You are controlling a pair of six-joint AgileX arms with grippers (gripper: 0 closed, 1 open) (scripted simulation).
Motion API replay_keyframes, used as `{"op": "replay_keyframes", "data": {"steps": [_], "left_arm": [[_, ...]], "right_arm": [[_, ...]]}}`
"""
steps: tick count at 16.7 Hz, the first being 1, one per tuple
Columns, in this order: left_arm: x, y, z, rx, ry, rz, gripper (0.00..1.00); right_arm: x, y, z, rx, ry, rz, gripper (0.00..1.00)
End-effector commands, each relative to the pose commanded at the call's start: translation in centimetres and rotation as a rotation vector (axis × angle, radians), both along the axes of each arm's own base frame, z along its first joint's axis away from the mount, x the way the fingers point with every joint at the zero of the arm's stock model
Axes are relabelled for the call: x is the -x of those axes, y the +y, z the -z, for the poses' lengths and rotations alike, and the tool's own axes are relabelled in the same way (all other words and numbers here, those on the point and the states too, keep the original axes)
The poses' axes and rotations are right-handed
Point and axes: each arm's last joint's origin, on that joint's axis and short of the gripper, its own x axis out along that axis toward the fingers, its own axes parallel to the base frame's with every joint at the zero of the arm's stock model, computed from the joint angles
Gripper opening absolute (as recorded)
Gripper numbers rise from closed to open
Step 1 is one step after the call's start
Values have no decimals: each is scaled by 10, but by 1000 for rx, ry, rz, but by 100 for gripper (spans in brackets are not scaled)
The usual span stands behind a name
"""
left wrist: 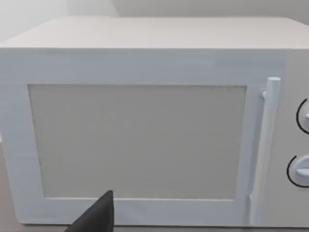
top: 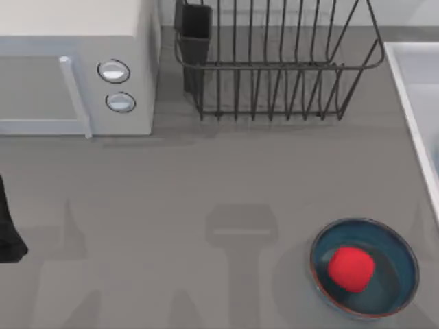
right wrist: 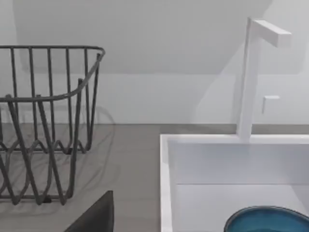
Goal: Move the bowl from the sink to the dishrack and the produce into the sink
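Nearest in the top view, the produce [top: 352, 268] lies in a wide, shallow blue dish [top: 399, 255] on the grey counter [top: 206, 192] at the front right, just beside the sink [top: 411, 89], whose white rim runs up the right edge. The open stretch of counter between dish and rack carries nothing but shadows. At the far left edge a dark piece of the left arm [top: 8, 233] juts in; whether either claw is open or closed, I cannot tell. Farther back stand a white microwave [top: 75, 68] at the left, its door, handle and knobs close before the left wrist camera, and the dishrack [top: 274, 68] beside it, its black utensil cup [top: 195, 34] at the corner nearest the microwave. The right wrist view looks past the dishrack [right wrist: 43, 125] to the sink [right wrist: 166, 183], where the bowl [right wrist: 268, 220] shows in front of the basin, below a white faucet [right wrist: 251, 77] against the back wall.
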Motion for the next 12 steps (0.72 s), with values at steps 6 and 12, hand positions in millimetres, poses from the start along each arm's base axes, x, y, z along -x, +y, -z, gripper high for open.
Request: {"op": "replay_keyframes", "data": {"steps": [6,12], "left_arm": [[0,0,0,0,0,0,100],[0,0,0,0,0,0,100]], "right_arm": [[-1,0,-20,16,38,0,100],[-27,-7,-94,73,236,35,100]]}}
